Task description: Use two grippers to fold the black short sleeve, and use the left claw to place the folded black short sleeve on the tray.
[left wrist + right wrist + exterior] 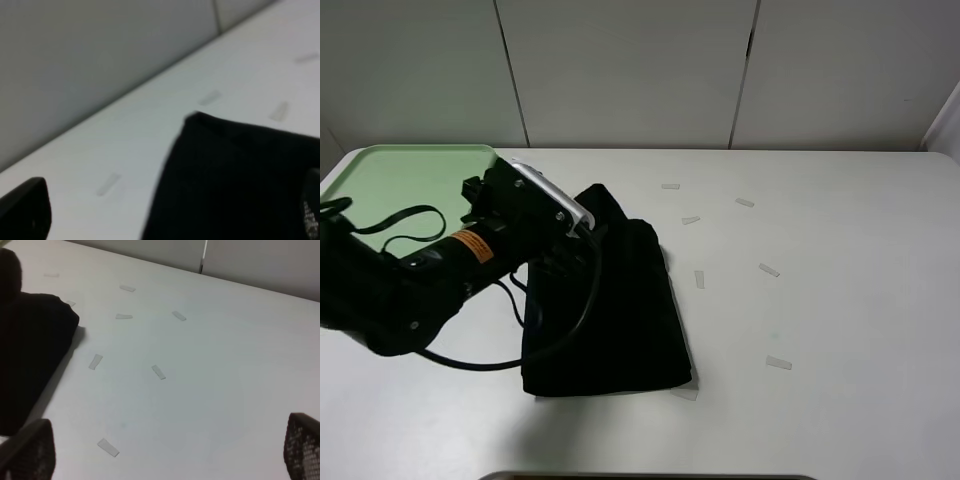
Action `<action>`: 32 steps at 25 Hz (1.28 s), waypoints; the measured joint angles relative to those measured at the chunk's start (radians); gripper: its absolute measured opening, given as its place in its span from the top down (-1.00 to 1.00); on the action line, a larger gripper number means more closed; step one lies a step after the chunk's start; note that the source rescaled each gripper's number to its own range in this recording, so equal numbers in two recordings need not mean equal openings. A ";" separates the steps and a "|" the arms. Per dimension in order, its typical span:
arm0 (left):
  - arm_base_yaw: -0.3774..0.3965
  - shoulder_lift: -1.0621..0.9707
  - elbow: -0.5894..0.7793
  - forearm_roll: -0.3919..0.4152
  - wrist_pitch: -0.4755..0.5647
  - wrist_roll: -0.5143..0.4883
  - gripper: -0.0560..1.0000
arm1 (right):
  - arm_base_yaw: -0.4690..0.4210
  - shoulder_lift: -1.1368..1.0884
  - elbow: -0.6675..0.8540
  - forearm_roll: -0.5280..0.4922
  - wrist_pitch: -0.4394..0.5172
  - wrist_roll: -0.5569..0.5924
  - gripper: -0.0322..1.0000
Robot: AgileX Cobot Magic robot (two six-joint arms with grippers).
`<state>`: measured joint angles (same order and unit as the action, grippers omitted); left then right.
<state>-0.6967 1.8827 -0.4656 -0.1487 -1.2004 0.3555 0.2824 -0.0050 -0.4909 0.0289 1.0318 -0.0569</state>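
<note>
Black short sleeve (620, 310) is lying folded on the white table (840, 300), directly beneath your left claw (168, 210), whose fingers are standing wide apart and gripping nothing. Your pale-green tray (390, 180) is sitting behind that claw, alongside its arm. Your right gripper (167, 450) is hanging spread open over bare table, with the garment off to one side and small tape strips (158, 372) lying ahead.

White table (840, 300) in view, running wide to the far wall. The pale-green tray (390, 180) sits flat at the far left corner. Just right of it, toward the middle, the black short sleeve (630, 320) lies folded into a dark block. Small pale tape strips (769, 270) dot the tabletop right of the shirt, scattered apart.
</note>
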 joint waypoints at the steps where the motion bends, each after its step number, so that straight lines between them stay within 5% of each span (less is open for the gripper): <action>1: 0.002 0.023 -0.019 0.014 -0.001 -0.001 -1.00 | 0.000 0.000 0.000 0.000 0.000 0.000 -1.00; 17: 0.003 0.309 -0.290 0.092 -0.021 -0.009 -1.00 | 0.000 0.000 0.000 0.000 0.000 0.000 -1.00; 32: 0.003 0.496 -0.409 0.167 -0.092 -0.149 -1.00 | 0.000 0.000 0.000 0.000 0.000 0.000 -1.00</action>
<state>-0.6934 2.3790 -0.8744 0.0187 -1.2929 0.2062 0.2824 -0.0050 -0.4909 0.0289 1.0318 -0.0569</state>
